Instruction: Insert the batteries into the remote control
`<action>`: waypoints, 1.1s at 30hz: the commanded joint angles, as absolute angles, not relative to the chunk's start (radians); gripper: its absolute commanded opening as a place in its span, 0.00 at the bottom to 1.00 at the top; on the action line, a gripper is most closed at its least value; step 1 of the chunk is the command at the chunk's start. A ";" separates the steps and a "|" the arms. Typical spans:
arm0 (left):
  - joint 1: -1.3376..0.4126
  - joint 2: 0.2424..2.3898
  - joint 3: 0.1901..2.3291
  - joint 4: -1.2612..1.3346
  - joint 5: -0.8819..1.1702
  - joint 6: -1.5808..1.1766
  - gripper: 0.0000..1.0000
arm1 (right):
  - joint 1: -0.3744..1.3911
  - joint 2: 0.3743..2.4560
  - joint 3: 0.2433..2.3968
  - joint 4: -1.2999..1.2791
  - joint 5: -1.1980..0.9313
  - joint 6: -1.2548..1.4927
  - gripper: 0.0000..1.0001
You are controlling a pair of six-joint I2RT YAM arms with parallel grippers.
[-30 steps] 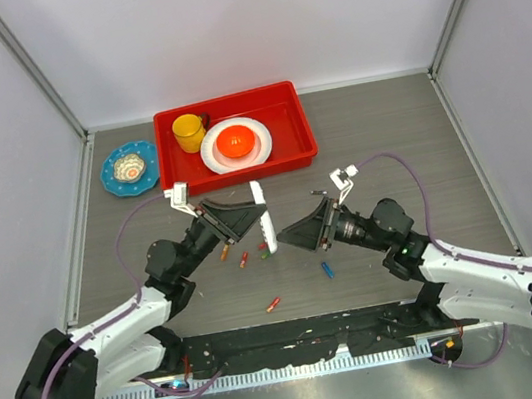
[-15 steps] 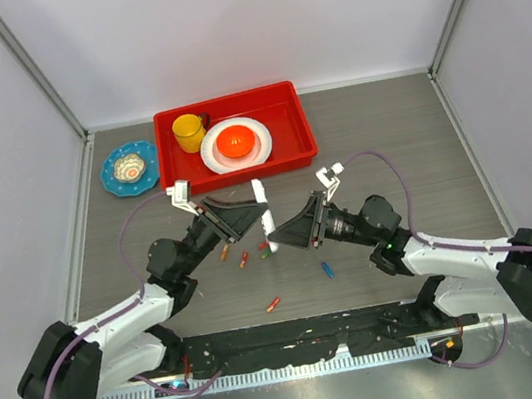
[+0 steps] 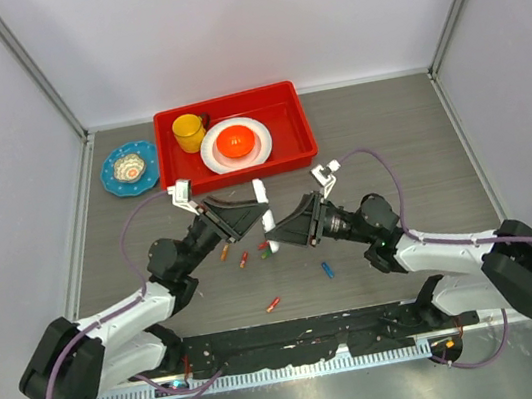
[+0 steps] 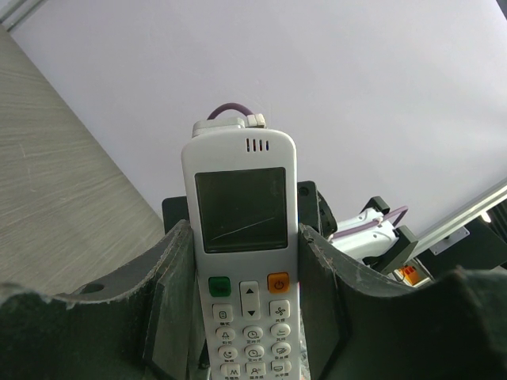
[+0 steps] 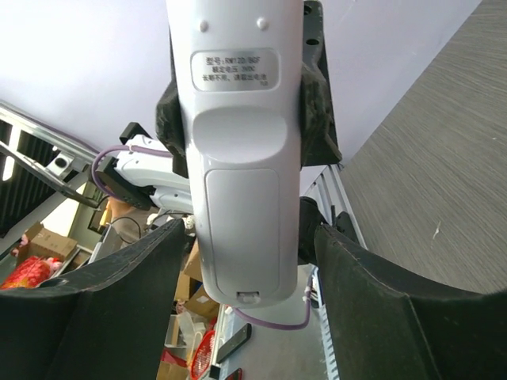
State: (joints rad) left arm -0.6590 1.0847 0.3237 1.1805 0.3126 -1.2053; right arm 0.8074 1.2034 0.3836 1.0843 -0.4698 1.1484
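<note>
My left gripper (image 3: pixel 252 219) is shut on the white remote control (image 3: pixel 265 210) and holds it off the table. In the left wrist view the remote control (image 4: pixel 245 237) shows its screen and keypad, pinched between both fingers. My right gripper (image 3: pixel 286 232) faces it from the right. In the right wrist view the remote control (image 5: pixel 242 158) shows its white back with the cover closed, and its lower end lies between my right fingers (image 5: pixel 372 293) with a gap on each side. Several batteries lie on the table: orange (image 3: pixel 224 252), red (image 3: pixel 244 260), blue (image 3: pixel 327 270).
A red tray (image 3: pixel 302 138) at the back holds a yellow cup (image 3: pixel 187 128) and a white plate (image 3: pixel 257 145) with an orange bowl (image 3: pixel 236 141). A blue plate (image 3: pixel 113 178) lies left of the tray. Another battery (image 3: pixel 274 305) lies near the front rail.
My right gripper has moved left up to the remote control, and its jaws have narrowed around the remote's end. The left arm has held still.
</note>
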 commanded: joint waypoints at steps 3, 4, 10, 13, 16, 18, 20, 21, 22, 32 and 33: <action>-0.657 1.094 0.356 1.273 0.325 -1.221 0.00 | 0.804 1.238 0.431 1.222 -0.508 1.183 0.65; -0.657 1.095 0.356 1.275 0.324 -1.221 0.00 | 0.804 1.242 0.431 1.230 -0.511 1.193 0.64; -0.657 1.094 0.353 1.282 0.318 -1.224 0.00 | 0.805 1.259 0.423 1.262 -0.535 1.213 0.58; -0.657 1.095 0.354 1.282 0.316 -1.226 0.00 | 0.805 1.255 0.416 1.258 -0.537 1.212 0.52; -0.657 1.092 0.353 1.272 0.313 -1.226 0.04 | 0.805 1.246 0.410 1.253 -0.538 1.203 0.39; -0.657 1.091 0.357 1.249 0.318 -1.227 0.29 | 0.805 1.233 0.403 1.243 -0.543 1.195 0.32; -0.657 1.082 0.362 1.208 0.321 -1.230 0.68 | 0.805 1.226 0.405 1.229 -0.558 1.187 0.30; -0.657 1.078 0.370 1.184 0.324 -1.232 0.77 | 0.805 1.218 0.405 1.220 -0.564 1.178 0.27; -0.657 1.066 0.377 1.157 0.327 -1.232 0.84 | 0.804 1.197 0.406 1.189 -0.568 1.169 0.26; -0.623 0.838 0.454 0.614 0.165 -1.080 1.00 | 0.815 0.908 0.710 0.007 -0.353 0.548 0.19; -0.623 0.821 0.477 0.526 0.137 -1.010 1.00 | 0.818 0.908 0.750 -0.109 -0.236 0.499 0.19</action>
